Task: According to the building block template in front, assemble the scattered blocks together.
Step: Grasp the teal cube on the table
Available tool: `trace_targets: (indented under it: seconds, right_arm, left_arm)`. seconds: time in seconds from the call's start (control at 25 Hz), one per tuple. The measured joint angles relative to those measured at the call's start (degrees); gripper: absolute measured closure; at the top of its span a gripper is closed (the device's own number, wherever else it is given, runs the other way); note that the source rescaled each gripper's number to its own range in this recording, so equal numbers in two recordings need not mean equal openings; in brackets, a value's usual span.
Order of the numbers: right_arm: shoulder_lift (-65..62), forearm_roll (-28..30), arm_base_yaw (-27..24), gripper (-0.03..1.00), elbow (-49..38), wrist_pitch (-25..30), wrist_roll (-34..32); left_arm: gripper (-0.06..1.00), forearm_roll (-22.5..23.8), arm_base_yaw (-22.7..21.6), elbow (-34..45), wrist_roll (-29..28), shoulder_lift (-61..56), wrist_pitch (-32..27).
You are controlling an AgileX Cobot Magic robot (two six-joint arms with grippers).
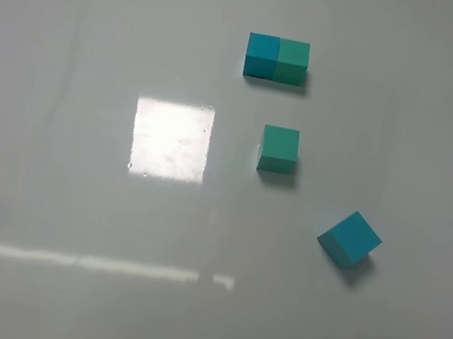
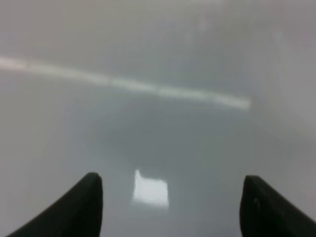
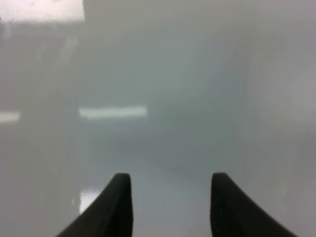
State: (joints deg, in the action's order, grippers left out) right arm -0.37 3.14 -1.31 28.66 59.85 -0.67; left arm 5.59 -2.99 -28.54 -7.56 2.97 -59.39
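Note:
The building block template (image 1: 277, 59) lies at the back of the table, blue half left, green half right. A loose teal-green cube (image 1: 279, 150) sits just in front of it, squared to it. A loose blue cube (image 1: 350, 237) rests nearer and to the right, turned at an angle and apart from the green one. Neither arm shows in the exterior high view. My left gripper (image 2: 170, 176) hangs over bare table with its dark fingertips wide apart and nothing between them. My right gripper (image 3: 171, 174) also faces bare table, its fingers apart and holding nothing. No block shows in either wrist view.
The glossy grey table (image 1: 62, 298) carries a bright square glare patch (image 1: 171, 140) left of the green cube and a thin glare stripe (image 1: 85, 262) nearer the front. Nothing else stands on it.

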Motion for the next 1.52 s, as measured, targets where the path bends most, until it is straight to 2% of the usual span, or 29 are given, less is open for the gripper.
trace_targets:
  seconds: [0.2,1.12,1.28,1.4,1.52]
  right_arm:
    - [0.0,0.0,0.0,0.97,0.0,0.0,0.0]
    - [0.0,0.0,0.0,0.97,0.0,0.0,0.0]
    - [0.0,-0.37,0.0,0.97,0.0,-0.06,-2.08]
    - [0.0,-3.81,0.0,0.97,1.23,-0.3,4.5]
    - [2.86,-7.23,0.0,0.97,5.66,-3.39,8.09]
  left_arm:
    - [0.37,0.05,-1.31,0.0,-0.05,-3.22,0.0]
    - [0.37,0.05,-1.31,0.0,0.06,-3.22,0.0]
    - [0.37,0.05,-1.31,0.0,0.06,-3.22,0.0]
    - [0.37,0.05,-1.31,0.0,0.06,-3.22,0.0]
    - [0.37,0.05,-1.31,0.0,0.06,-3.22,0.0]
